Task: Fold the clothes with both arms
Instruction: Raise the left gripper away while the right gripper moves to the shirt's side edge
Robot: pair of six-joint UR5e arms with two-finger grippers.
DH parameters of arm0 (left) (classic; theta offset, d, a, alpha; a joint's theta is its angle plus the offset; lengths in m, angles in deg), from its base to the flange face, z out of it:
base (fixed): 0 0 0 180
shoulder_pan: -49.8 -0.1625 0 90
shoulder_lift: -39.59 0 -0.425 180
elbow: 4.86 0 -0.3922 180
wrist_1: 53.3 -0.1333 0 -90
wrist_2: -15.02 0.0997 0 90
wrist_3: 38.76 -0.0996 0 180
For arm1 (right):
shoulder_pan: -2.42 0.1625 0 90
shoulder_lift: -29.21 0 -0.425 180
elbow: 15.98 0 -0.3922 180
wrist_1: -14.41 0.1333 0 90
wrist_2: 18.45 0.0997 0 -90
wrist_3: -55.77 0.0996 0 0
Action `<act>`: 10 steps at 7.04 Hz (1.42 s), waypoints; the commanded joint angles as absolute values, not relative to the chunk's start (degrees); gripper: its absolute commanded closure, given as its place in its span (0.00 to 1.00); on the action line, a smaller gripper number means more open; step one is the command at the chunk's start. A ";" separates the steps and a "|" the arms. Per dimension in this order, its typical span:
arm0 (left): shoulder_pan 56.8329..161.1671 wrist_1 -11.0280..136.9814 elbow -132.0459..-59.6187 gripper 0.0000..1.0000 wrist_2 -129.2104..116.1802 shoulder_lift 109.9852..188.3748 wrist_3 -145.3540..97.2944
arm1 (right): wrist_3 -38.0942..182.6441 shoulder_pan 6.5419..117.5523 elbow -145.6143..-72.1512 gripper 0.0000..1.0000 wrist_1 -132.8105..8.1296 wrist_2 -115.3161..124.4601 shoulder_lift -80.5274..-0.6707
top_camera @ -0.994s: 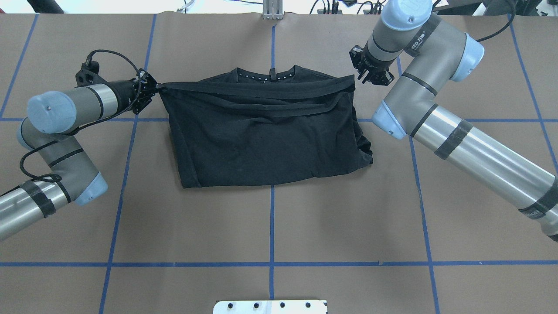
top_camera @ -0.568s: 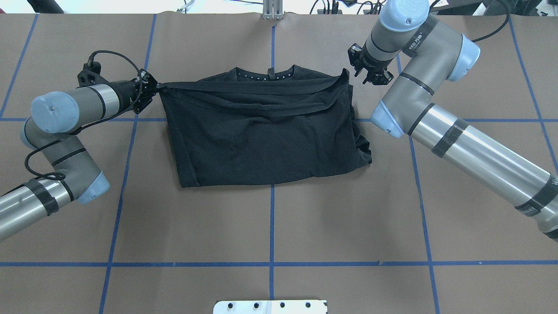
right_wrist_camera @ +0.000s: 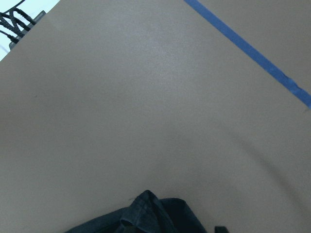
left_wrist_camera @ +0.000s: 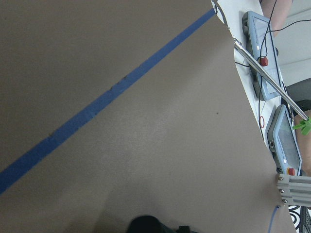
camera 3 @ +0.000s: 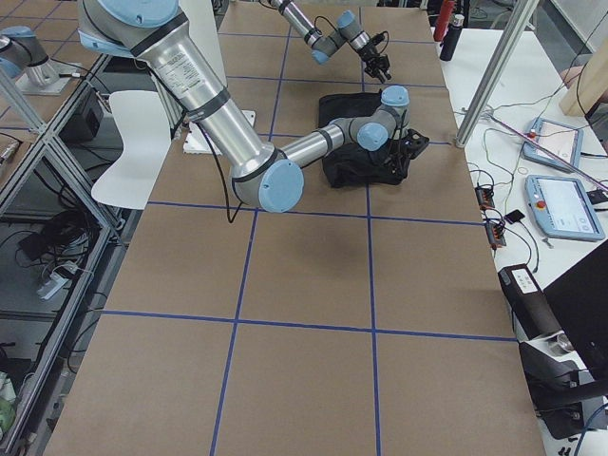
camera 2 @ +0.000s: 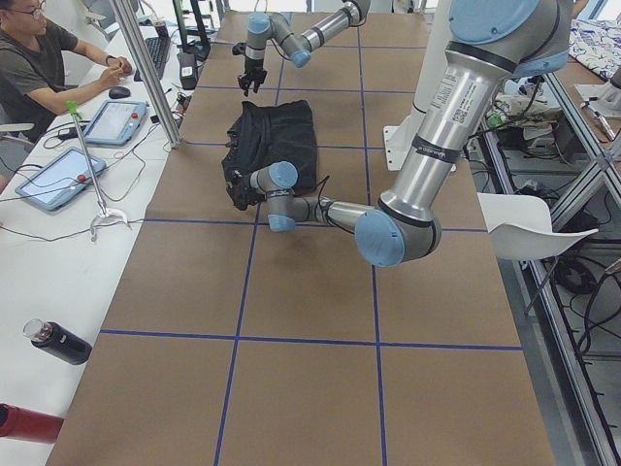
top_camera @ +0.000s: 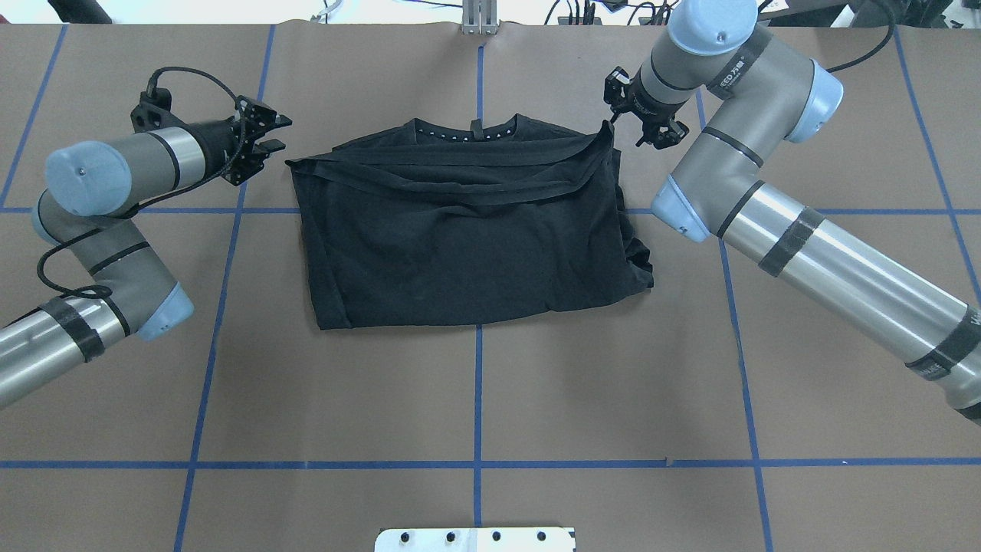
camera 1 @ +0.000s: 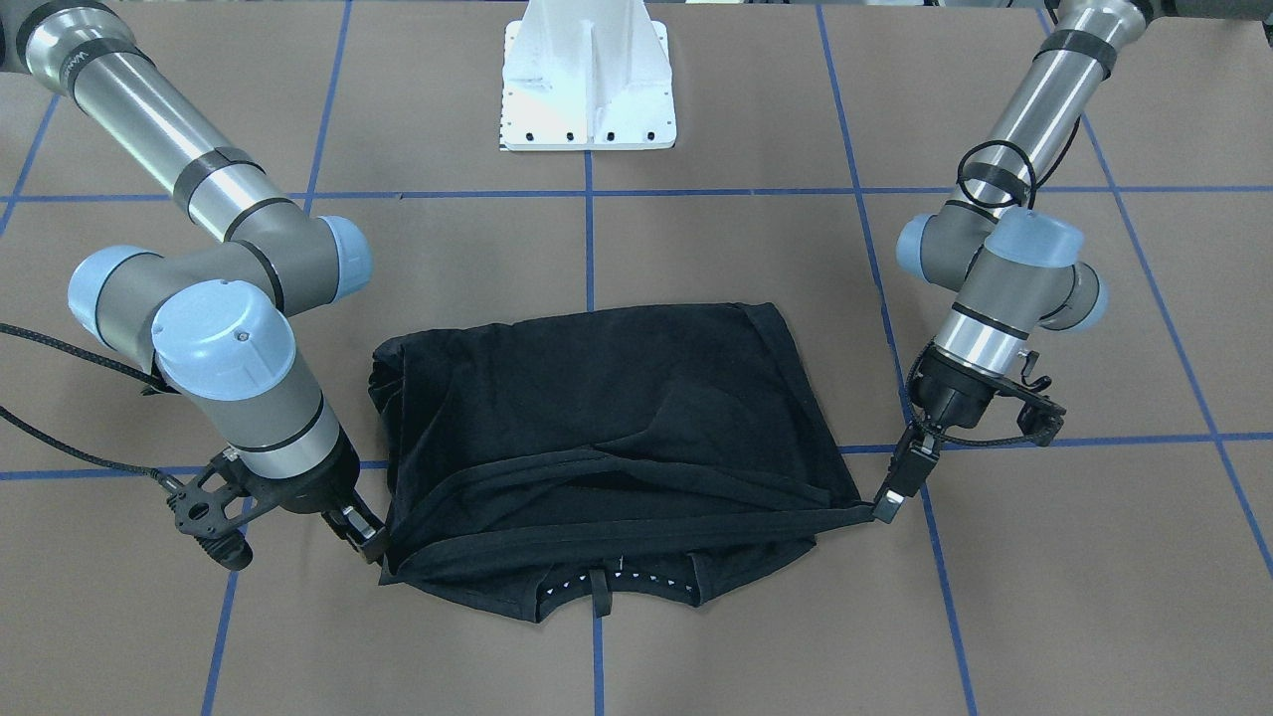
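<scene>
The black T-shirt (top_camera: 467, 238) lies folded on the brown table, collar (top_camera: 475, 132) at the far edge and its hem doubled back up to the collar. My left gripper (top_camera: 277, 133) is open, just off the hem's left corner, with nothing between its fingers. In the front view its tip (camera 1: 888, 502) sits right at that corner. My right gripper (camera 1: 370, 537) is at the hem's other corner, which peaks up to it (top_camera: 611, 126), and is partly open. A tuft of black cloth (right_wrist_camera: 146, 213) shows at the bottom of the right wrist view.
The white pedestal base (camera 1: 589, 80) stands at the near-robot side. Blue tape lines (top_camera: 478, 399) grid the brown paper. A person (camera 2: 39, 58) sits at tablets (camera 2: 58, 180) beyond the far edge, with bottles (camera 2: 58, 342) and a metal post (camera 2: 146, 68) there.
My left gripper has opened, let go of the hem's left corner and drawn back from it. The hem looks much as before. My right gripper has shifted slightly left.
</scene>
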State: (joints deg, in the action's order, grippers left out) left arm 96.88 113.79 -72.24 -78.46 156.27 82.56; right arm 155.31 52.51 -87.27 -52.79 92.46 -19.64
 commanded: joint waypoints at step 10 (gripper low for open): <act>98.58 113.34 -75.09 0.00 -81.05 156.83 84.55 | 158.69 33.45 -118.19 0.30 -48.87 77.00 -46.65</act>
